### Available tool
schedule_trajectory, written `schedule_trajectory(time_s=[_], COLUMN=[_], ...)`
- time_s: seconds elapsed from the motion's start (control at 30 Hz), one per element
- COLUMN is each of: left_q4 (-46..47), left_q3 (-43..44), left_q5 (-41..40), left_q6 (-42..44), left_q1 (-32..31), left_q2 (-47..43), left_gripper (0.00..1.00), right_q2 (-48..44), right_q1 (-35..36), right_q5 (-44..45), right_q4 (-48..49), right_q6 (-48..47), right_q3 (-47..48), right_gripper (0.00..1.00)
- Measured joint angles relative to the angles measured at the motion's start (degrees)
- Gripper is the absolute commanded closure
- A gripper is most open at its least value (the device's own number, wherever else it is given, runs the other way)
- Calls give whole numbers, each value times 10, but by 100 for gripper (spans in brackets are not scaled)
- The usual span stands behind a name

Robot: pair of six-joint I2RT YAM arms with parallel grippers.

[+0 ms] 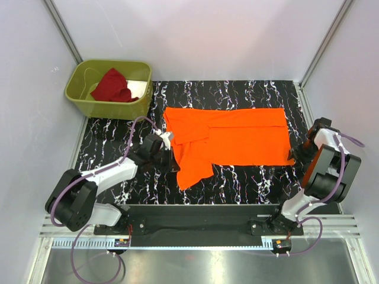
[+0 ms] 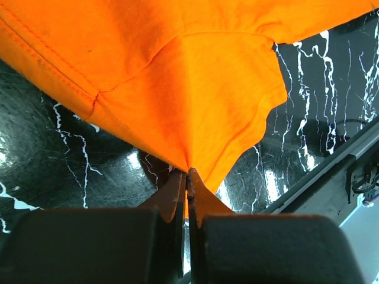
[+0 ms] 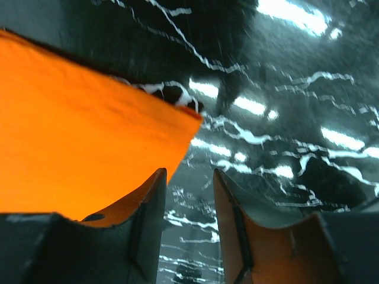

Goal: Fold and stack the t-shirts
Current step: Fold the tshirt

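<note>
Gripping the orange shirt (image 1: pixel 237 139) for a fold.
Left gripper (image 2: pixel 188 177) clamped on its edge; right gripper (image 3: pixel 188 201) apart beside the corner, probably needing to close before lifting.

The left arm (image 1: pixel 112 171) is holding stretched forward, the left hand (image 2: pixel 188 175) pinching the edge of the orange shirt (image 2: pixel 177 89), fingers pressed together. The right arm (image 1: pixel 323 171) is moving, bent at the elbow, the right hand (image 3: pixel 189 177) holding its fingers apart, the shirt's corner just beside one.

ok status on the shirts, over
Left gripper shut on orange shirt edge. Right gripper open beside its corner, nothing between jaws. Dark red shirt in green bin. No obstruction seen.
</note>
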Motion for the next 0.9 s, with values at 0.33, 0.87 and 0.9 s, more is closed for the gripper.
schedule_trajectory(time_s=[0.33, 0.87, 0.9], left_q4=[-3, -33, -36], left_q3=[2, 24, 25], left_q5=[13, 20, 20], left_q6=[-2, -2, -2], left_q1=[-3, -3, -3], left_q2=[0, -4, -4], left_gripper=[100, 100, 100], right_q2=[47, 61, 61], right_q1=[-13, -17, -17], right_q5=[-5, 0, 1], right_q4=[52, 71, 71], right_q6=[-6, -44, -47], right_q3=[0, -6, -6], right_gripper=[57, 100, 100])
